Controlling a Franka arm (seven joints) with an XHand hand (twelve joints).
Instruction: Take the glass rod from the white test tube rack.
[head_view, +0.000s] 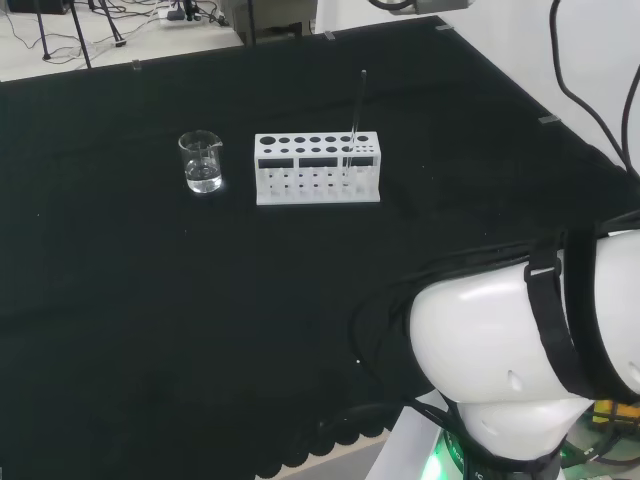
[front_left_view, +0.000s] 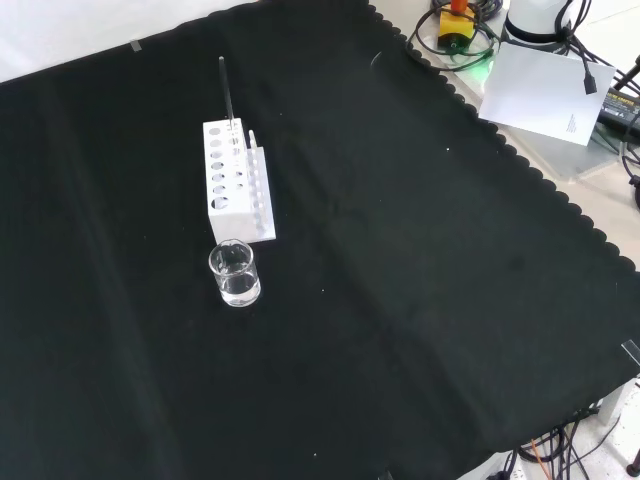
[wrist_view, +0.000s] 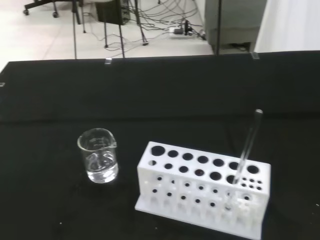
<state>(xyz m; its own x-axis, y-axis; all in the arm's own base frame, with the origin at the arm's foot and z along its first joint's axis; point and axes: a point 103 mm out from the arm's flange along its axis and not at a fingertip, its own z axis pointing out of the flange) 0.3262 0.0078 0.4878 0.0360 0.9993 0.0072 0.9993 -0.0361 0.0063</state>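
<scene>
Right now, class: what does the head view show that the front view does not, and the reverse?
Head view alone: the arm's big white links at its right. Front view alone: a long stretch of the cloth's scalloped edge. Both share the white test tube rack, the glass rod standing in one end of it, and the beaker beside it.

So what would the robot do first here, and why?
Probably bring its hand over toward the glass rod. The rod stands slightly tilted in a hole at one end of the white test tube rack, untouched, its top well above the rack and free to grasp. The beaker stands apart.
</scene>
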